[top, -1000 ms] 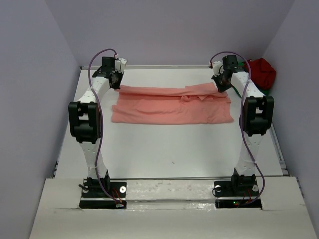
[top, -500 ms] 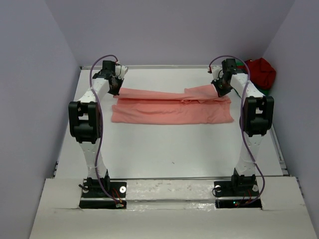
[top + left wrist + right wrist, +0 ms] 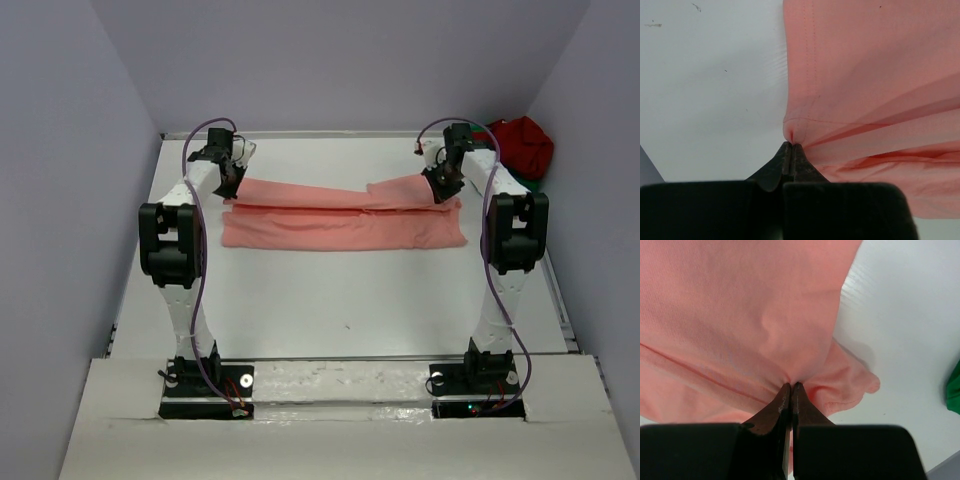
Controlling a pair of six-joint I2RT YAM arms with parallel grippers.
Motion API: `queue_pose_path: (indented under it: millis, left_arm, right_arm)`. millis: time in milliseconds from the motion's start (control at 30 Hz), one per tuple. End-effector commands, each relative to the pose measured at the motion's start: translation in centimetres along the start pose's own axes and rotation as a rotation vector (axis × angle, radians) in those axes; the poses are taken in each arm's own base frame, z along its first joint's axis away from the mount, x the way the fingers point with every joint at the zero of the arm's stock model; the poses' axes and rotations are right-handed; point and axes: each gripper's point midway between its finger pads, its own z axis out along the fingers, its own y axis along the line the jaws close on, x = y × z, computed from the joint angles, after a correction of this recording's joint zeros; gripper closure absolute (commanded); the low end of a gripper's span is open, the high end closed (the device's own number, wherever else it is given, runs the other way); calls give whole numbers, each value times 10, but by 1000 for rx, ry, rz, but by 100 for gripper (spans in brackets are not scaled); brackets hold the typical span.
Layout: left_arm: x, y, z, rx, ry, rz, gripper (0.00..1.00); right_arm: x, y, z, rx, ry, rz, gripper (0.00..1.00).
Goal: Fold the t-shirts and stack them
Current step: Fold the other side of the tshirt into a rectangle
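The salmon-pink t-shirt [image 3: 345, 228] lies on the white table [image 3: 340, 300], soft and folded into a long strip. The left gripper [image 3: 790, 146] is pinched tight on its far left corner, the right gripper [image 3: 791, 385] on its far right. Past its right end, a dark red t-shirt [image 3: 525, 143] and a green t-shirt [image 3: 954, 390] sit bunched together.

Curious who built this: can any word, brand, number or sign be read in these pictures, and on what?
None can be read. The salmon-pink t-shirt is plain in every view, and the table and the dark red t-shirt show no lettering either.
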Motion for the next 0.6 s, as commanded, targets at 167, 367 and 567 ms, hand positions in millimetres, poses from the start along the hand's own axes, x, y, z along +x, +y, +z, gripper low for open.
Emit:
queue_pose_path:
  millis: [167, 367, 567]
  left_arm:
    - [14, 2, 9, -56, 55, 18, 100]
    - [17, -8, 23, -64, 83, 37, 100]
    - [13, -13, 30, -94, 89, 51, 100]
  right_arm:
    - [19, 6, 14, -49, 75, -12, 100]
    - [29, 7, 25, -55, 115, -19, 100]
    - [30, 7, 27, -57, 123, -21, 100]
